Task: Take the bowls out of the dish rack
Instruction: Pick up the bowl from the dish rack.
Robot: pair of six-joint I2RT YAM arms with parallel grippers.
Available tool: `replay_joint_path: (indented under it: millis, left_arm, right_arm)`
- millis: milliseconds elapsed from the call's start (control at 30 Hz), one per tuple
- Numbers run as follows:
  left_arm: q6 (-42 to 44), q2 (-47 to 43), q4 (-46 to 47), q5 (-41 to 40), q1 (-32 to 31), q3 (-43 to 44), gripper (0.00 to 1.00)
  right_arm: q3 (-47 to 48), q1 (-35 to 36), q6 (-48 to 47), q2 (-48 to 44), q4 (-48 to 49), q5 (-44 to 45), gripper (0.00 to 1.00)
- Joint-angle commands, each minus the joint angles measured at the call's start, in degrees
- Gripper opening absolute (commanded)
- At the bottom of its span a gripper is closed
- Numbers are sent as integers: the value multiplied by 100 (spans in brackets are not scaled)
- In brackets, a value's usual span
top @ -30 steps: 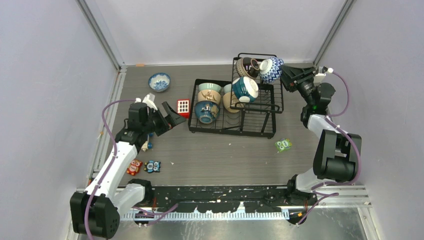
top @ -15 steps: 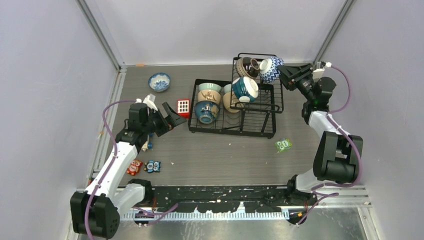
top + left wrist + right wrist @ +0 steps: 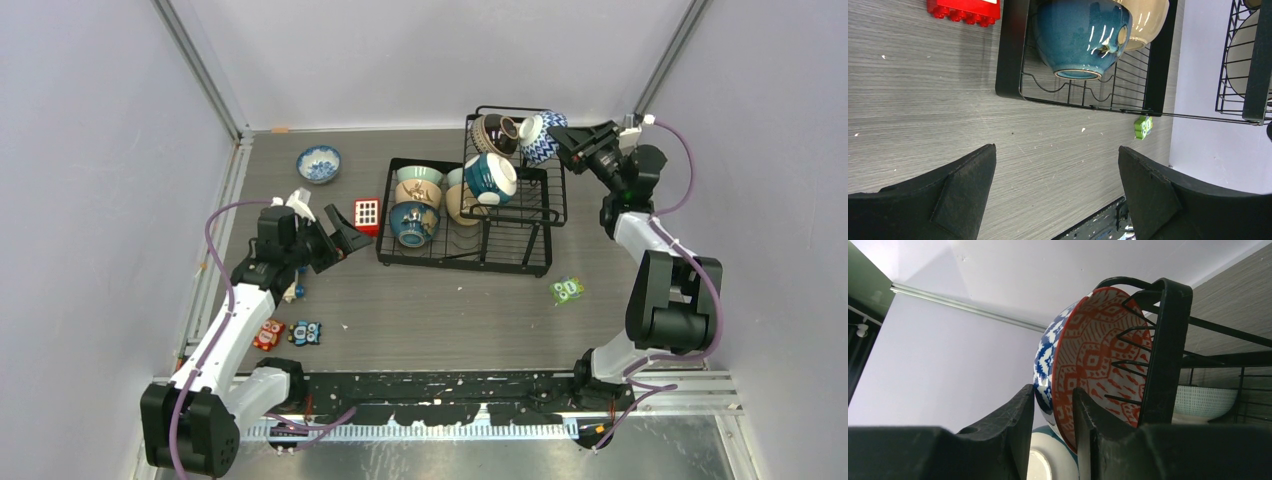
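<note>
The black wire dish rack stands mid-table with several bowls in it. My right gripper is closing on the rim of a bowl that is blue-and-white outside and red patterned inside, at the basket's far right top corner. In the right wrist view the fingers are either side of that bowl's rim beside the rack's wire. My left gripper is open and empty, left of the rack, above bare table. A dark blue bowl sits in the rack's tray. One blue-and-white bowl sits on the table.
A red block with white squares lies just left of the rack. Small toy blocks lie near the left arm, and a green block lies right of the rack. Grey walls close in the table at left, back and right.
My right gripper has moved slightly left and back at the basket's corner. The left arm has not moved.
</note>
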Motion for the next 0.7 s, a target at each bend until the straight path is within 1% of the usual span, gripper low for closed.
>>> replay_joint_path:
  millis: [0, 300, 667]
  left_arm:
    - [-48, -8, 306, 128, 27, -9, 93]
    - [-40, -25, 276, 107, 27, -11, 93]
    - [-22, -7, 260, 118, 25, 9, 93]
  right_arm:
    - [180, 257, 50, 102, 162, -460, 36]
    - [246, 281, 90, 79, 214, -432, 19]
    - [160, 105, -75, -213, -60, -396, 8]
